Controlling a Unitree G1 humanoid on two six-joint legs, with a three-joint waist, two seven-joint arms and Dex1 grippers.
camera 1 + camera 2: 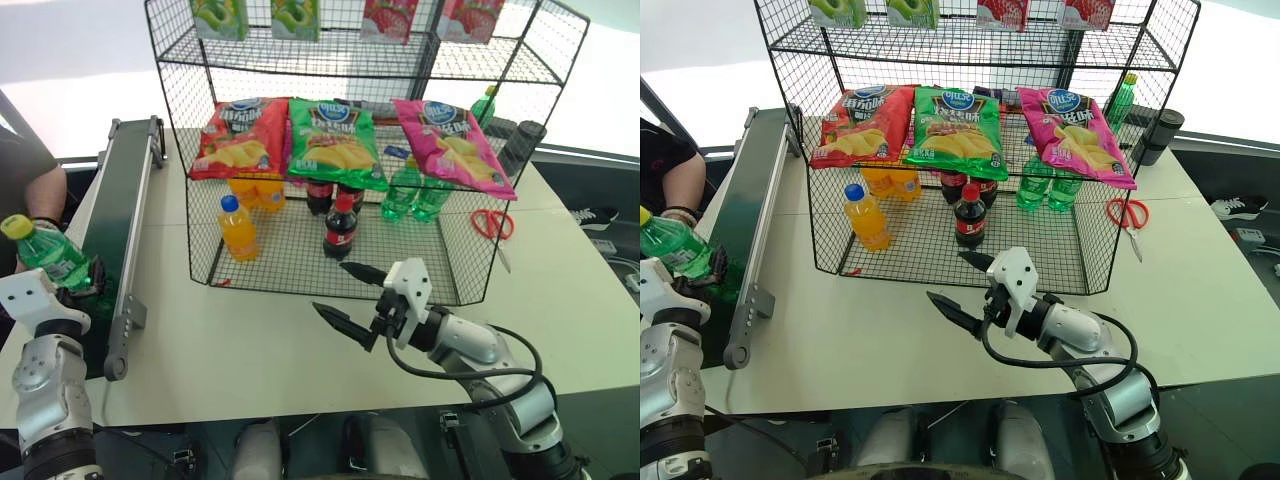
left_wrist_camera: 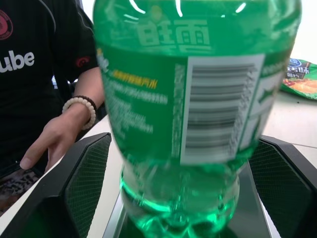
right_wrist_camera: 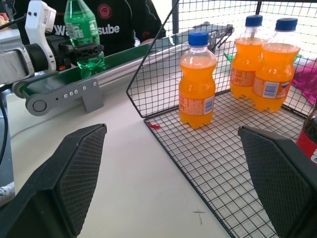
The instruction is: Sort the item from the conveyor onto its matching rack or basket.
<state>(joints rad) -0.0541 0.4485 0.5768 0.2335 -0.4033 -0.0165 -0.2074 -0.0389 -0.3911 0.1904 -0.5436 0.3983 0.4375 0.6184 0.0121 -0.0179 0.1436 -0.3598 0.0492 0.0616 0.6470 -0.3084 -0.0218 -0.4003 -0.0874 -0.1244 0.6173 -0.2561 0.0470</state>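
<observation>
So the green bottle (image 1: 48,254) is over the near end of the conveyor (image 1: 118,236), left gripper (image 1: 88,281) closing around its base. Rack (image 1: 340,250) at mid-tabletop holds orange bottles (image 3: 197,79), colas, chips. Right gripper (image 1: 346,296) hovers level before the rack, fingers spread, holding nothing. Left wrist view catches a person's hand (image 2: 52,141) behind

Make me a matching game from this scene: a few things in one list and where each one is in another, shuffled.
Things:
1. green bottle
2. scissors
3. orange bottle
4. right gripper

Places:
A. on the rack's bottom mesh floor
B. over bare table, fingers apart
C. between the left gripper's fingers, over the conveyor
D. flat on the table, right of the rack

Pairs: 1-C, 2-D, 3-A, 4-B
</observation>
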